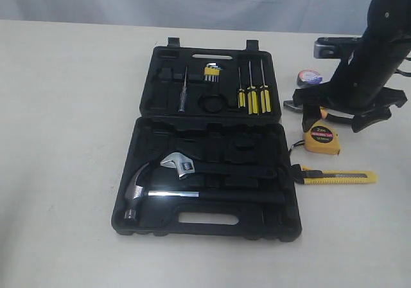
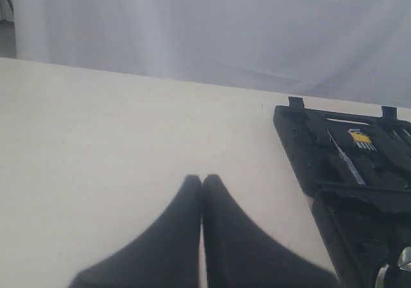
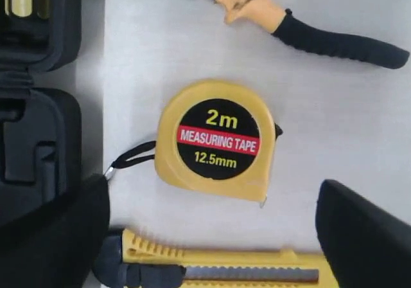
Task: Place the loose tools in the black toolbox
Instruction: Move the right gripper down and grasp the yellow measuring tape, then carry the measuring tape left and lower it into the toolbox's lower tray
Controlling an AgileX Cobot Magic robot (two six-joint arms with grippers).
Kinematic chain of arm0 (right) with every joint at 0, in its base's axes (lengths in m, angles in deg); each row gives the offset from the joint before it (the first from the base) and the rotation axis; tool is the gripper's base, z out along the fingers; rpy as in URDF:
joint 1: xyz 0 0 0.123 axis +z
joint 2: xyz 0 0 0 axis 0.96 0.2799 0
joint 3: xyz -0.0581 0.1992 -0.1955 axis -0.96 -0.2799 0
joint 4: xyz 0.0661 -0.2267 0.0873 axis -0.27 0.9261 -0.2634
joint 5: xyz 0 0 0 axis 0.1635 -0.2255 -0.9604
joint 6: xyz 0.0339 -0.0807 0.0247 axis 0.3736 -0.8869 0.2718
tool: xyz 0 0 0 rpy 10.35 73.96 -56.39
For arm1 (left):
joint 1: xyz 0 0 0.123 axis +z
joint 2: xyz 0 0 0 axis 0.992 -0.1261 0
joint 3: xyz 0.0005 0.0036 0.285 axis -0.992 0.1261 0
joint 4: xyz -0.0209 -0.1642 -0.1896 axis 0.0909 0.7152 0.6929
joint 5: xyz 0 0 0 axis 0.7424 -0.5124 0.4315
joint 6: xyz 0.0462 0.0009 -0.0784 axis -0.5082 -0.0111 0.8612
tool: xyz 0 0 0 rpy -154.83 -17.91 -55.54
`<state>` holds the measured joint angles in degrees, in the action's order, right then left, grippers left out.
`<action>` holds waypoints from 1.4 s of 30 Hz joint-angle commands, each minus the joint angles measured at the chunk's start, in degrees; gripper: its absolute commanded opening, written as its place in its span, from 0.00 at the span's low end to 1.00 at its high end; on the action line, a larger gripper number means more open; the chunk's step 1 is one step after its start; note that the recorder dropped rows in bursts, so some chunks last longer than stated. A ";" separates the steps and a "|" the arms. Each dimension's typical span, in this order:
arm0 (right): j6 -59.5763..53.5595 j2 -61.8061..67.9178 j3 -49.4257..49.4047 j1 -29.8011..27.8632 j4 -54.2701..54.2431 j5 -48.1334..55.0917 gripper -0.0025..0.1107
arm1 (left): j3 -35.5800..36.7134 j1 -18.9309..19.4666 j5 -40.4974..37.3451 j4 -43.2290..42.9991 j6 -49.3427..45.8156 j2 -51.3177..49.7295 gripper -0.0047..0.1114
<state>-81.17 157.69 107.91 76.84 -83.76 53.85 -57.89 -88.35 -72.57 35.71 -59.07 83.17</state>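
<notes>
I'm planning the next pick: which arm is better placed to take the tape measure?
Right. The right gripper, open, hangs straight over the yellow tape measure, beside the black toolbox. The left gripper is shut over bare table, with no loose tool in its view.

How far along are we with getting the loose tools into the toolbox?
The hammer and adjustable wrench are in the toolbox. The right gripper hangs open over the tape measure; the left gripper is shut, off beside the black toolbox. Left on the table: tape measure, utility knife, pliers and tape roll.

Tape measure (image 3: 217,140) between pliers (image 3: 308,34) and utility knife (image 3: 225,260)
</notes>
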 commanded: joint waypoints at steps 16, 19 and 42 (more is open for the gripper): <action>1.81 6.32 -0.15 -0.29 0.05 -5.64 0.74 | -0.30 -0.33 -0.04 0.25 -0.02 -0.23 0.04; 1.70 7.35 -0.15 -0.29 0.05 -5.51 0.74 | -0.30 -0.33 -0.04 0.25 -0.02 -0.23 0.04; 0.84 -10.35 8.01 6.13 -1.41 10.40 0.02 | -0.30 -0.33 -0.04 0.25 -0.02 -0.23 0.04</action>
<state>-79.86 151.85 114.44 80.29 -84.19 60.97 -57.89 -88.35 -72.57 35.71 -59.07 83.17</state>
